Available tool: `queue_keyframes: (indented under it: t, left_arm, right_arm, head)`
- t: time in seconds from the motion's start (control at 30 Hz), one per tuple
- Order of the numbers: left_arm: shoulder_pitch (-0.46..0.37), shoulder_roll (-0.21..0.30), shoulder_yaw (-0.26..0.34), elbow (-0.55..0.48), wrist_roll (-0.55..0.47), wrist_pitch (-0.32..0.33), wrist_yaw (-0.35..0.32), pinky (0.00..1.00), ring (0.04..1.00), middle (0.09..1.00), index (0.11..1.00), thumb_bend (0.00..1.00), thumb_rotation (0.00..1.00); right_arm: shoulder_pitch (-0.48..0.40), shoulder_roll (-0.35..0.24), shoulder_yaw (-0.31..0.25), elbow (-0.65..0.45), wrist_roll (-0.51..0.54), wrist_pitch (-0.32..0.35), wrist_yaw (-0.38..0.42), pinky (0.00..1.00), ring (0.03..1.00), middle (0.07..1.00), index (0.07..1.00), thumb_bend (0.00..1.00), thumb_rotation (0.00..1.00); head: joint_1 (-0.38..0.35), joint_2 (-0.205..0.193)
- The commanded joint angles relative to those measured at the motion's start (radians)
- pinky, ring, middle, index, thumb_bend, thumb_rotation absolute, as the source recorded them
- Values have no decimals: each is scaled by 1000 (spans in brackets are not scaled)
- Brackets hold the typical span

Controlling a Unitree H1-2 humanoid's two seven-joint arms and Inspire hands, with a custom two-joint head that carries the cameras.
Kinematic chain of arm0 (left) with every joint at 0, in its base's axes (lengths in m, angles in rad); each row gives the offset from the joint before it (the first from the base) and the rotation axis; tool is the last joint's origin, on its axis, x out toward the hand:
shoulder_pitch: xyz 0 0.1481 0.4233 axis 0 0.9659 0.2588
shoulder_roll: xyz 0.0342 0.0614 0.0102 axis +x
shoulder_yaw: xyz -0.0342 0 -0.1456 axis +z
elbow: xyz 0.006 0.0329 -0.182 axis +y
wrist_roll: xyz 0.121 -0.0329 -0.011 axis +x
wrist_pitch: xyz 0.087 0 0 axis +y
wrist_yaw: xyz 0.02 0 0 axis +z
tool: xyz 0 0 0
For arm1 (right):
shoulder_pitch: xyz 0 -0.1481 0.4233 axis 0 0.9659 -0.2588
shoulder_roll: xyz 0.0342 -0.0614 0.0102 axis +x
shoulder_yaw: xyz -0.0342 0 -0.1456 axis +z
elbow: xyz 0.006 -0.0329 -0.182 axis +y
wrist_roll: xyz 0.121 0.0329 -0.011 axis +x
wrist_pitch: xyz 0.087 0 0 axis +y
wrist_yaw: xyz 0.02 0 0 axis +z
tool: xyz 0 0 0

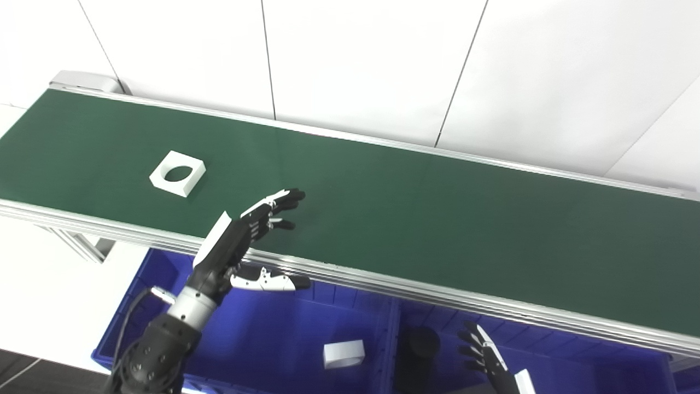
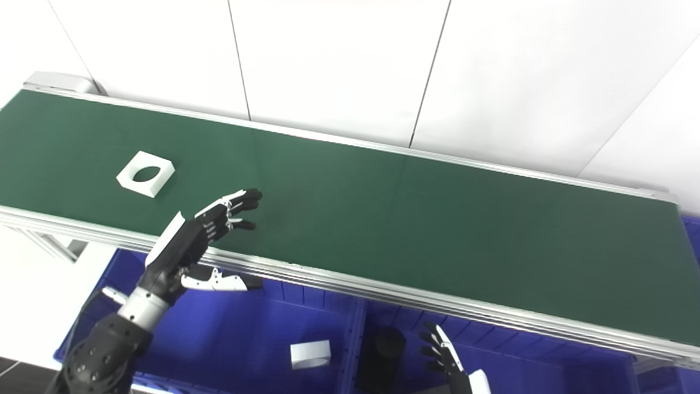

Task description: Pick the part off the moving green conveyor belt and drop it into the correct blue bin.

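A white square part with a round hole (image 1: 178, 173) lies on the green conveyor belt (image 1: 415, 219) toward its left end. My left hand (image 1: 249, 235) hovers open over the belt's near edge, fingers stretched onto the belt, to the right of the part and apart from it. Low at the bottom edge, my right hand (image 1: 489, 361) is open above the right blue bin (image 1: 579, 366), holding nothing. The left blue bin (image 1: 262, 334) sits below the belt's near rail.
A white block (image 1: 343, 353) lies in the left blue bin. A black cylinder (image 1: 420, 350) stands in the right bin by the divider. The belt's aluminium rail (image 1: 383, 284) runs between the bins and the belt. White wall panels stand behind.
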State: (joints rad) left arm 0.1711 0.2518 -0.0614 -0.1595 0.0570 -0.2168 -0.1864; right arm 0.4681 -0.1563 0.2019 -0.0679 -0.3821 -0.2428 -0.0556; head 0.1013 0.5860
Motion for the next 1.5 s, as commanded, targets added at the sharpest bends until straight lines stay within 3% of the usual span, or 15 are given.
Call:
queue_keyframes:
  t: [0.0,0.13,0.57,0.73,0.8,1.23,1.47]
  left_arm:
    - [-48,37,15,-4,42,-66,4,750,863,899,854,734,0]
    - [-99,84,26,4,94,-62,1,824,891,903,863,727,0]
    - [-249,181,14,99,175,-90,-28,778,880,911,893,786,12]
    - [-271,187,3,126,236,-96,-15,761,869,910,894,789,14]
    - [-280,192,-1,140,268,-100,-10,814,887,916,900,783,25]
    - [-316,227,14,141,429,36,-5,808,889,936,916,806,0]
    - [-354,245,3,207,472,30,14,794,881,941,921,817,0]
  right_arm:
    - [-1,3,-6,-11,1,-52,-19,719,790,854,918,809,328]
    - [-6,5,-8,2,2,-67,-23,718,786,849,911,807,327]
    - [-21,7,-21,43,-7,-117,-36,696,765,835,891,819,318]
    - [-31,-5,-27,65,22,-125,-28,696,764,838,890,819,315]
    - [-33,-8,-29,69,45,-122,-17,708,776,840,890,831,305]
    - [-45,-15,-32,91,41,-128,-21,737,790,842,904,815,288]
    - [-47,-18,-35,91,47,-128,-18,744,797,840,902,806,270]
  head:
    - [-1,1]
    - [-10,0]
    - [-15,-20]
    - [39,-43]
    - [64,-53]
    - [95,-75]
    - [106,-76]
